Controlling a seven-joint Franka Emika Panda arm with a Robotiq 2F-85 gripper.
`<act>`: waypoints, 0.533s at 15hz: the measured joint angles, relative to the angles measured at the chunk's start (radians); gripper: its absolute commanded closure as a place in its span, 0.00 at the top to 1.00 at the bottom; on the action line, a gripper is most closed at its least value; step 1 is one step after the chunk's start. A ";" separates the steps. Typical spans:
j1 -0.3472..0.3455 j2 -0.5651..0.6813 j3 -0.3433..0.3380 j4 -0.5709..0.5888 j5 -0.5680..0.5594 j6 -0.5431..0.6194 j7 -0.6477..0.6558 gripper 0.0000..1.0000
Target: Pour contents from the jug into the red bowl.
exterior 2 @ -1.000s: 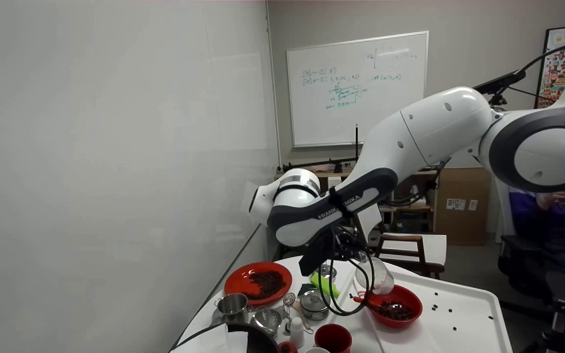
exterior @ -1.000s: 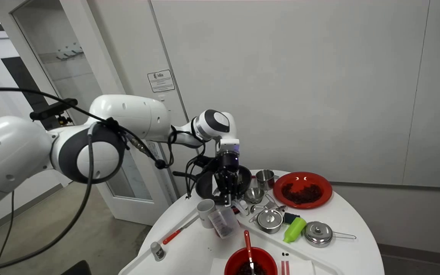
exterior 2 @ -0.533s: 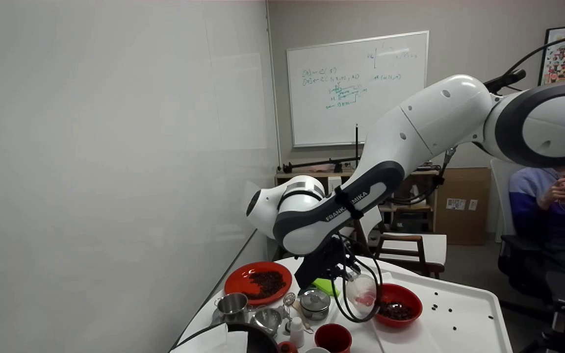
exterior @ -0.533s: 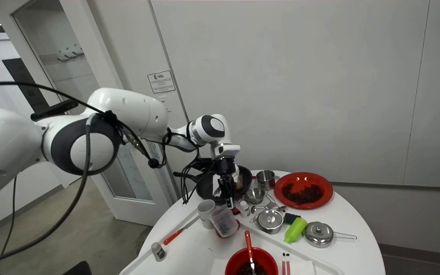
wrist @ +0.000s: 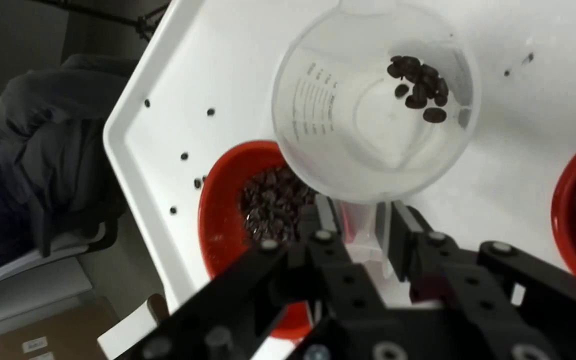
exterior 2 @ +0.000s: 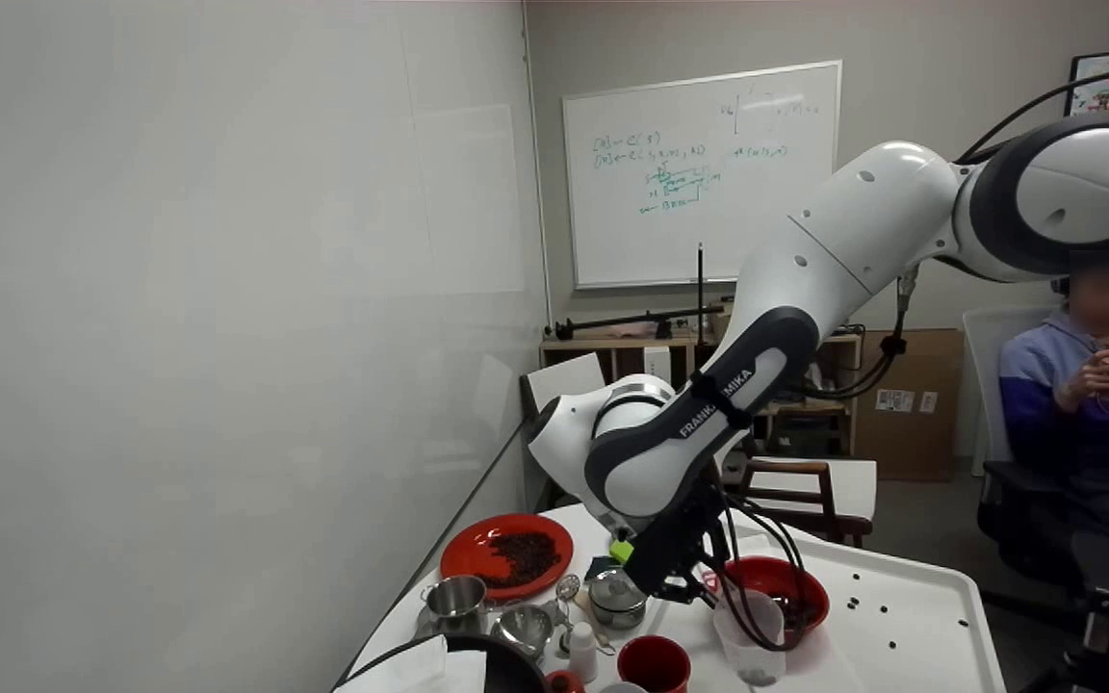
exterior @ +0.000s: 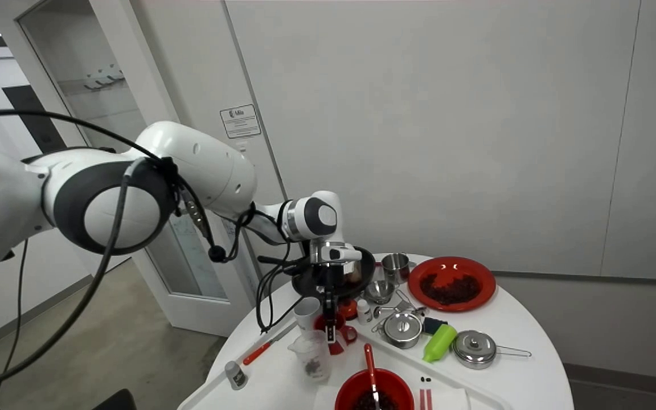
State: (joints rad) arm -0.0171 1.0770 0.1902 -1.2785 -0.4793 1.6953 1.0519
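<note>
The clear plastic jug (exterior: 312,360) is near upright above or on the white tray, beside the red bowl. It also shows in an exterior view (exterior 2: 745,626) and the wrist view (wrist: 313,160). Several dark beans (wrist: 418,82) lie at its bottom. My gripper (wrist: 358,210) has its fingers on both sides of the jug's handle and is shut on it; it points down in an exterior view (exterior: 331,337). The red bowl (exterior: 346,394) holds many dark beans and also shows in the wrist view (wrist: 218,220). I cannot tell whether the jug touches the tray.
A red mug (exterior 2: 654,662) stands close by the gripper, with a white cup (exterior: 307,312) behind. A red-handled spoon (exterior: 369,359) leans in the bowl. Steel pots (exterior: 402,329), a green bottle (exterior: 439,343) and a red plate (exterior: 419,285) stand on the table. Loose beans lie on the tray (exterior 2: 973,626).
The arm has lowered and swung, carrying the jug down beside the bowl. The jug has gone from tilted to near upright. The bowl has not moved.
</note>
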 measured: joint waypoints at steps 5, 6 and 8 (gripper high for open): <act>0.009 -0.080 -0.083 -0.159 0.257 0.063 -0.089 0.09; 0.017 -0.092 -0.099 -0.185 0.287 0.071 -0.089 0.09; 0.042 -0.114 -0.136 -0.232 0.322 0.087 -0.082 0.09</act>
State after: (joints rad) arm 0.0246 0.9632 0.0546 -1.5108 -0.1574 1.7823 0.9700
